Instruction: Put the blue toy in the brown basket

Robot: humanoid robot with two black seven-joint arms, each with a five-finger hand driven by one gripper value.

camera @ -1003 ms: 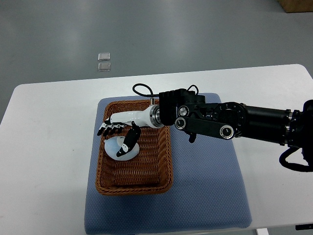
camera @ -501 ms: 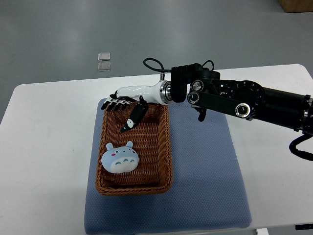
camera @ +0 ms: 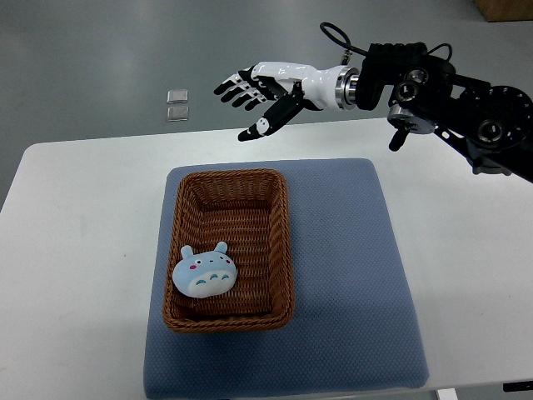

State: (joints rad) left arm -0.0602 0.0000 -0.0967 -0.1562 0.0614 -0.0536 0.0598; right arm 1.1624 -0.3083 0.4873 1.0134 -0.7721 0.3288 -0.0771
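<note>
Top view, the only cam. You see the blue toy point(camera: 205, 271) lying inside the brown basket point(camera: 229, 185), in the near-left part of it, close to the left wall and near the front wall. The toy is a light blue round plush w/ two small ears pointing to the far side, pink cheeks and a paler belly; face is up. The rest of the basket floor is bare wicker.

The basket stands on a blue-grey mat point(camera: 350, 275), on the left half of it, long side running away from you. The mat lies on a white table point(camera: 67, 250).

The right hand point(camera: 262, 92) is high over the far edge of the table, well apart from the basket and the toy, touching nothing. Its arm point(camera: 450, 96) comes in from the right edge, black links w/ a white forearm shell and a black cable looping over the wrist. You see the fingers point(camera: 237, 87) spread wide and stretched toward the left, thumb pointing down-left, palm holds nothing.

Left arm does not show in this view.

On the grey floor beyond the table there are two small clear squares point(camera: 176, 104), one just behind the other.
</note>
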